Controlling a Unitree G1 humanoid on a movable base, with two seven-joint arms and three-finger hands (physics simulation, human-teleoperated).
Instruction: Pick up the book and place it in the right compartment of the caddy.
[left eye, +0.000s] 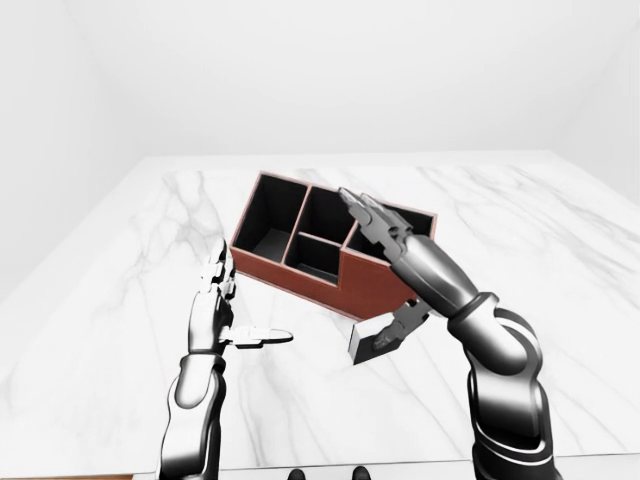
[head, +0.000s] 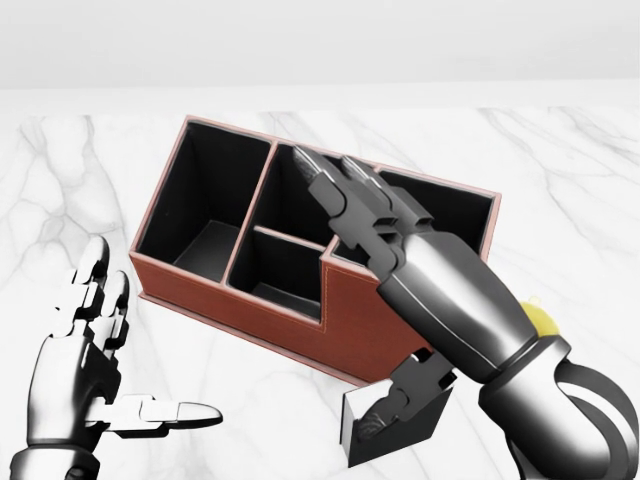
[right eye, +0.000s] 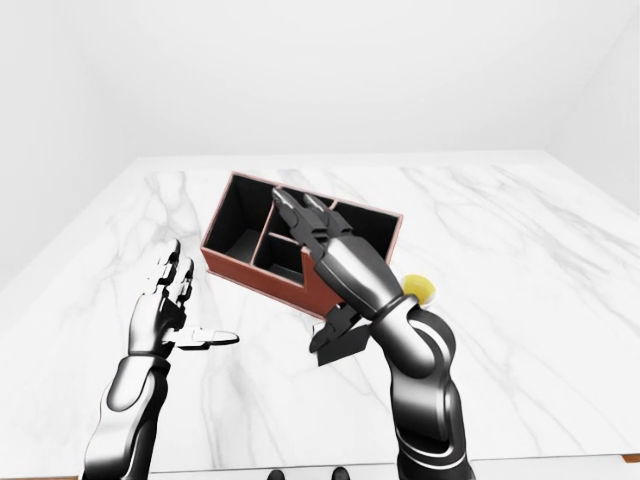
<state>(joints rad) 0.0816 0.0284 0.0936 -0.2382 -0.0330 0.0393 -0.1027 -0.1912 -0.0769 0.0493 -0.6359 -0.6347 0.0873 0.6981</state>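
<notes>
Centrally in the head view, your right hand (head: 400, 300) hovers open over the book (head: 390, 425), thumb below and fingers (head: 345, 190) stretched over the caddy (head: 250, 300); the book sits at lower centre, just below the caddy's near wall. Your left hand (head: 85, 370) is spread open at lower left over the marble bench (head: 560, 200).

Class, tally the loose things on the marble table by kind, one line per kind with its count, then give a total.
Caddy: 1
Book, near the right hand: 1
Yellow object, partly hidden behind the right arm: 1
Total: 3
</notes>
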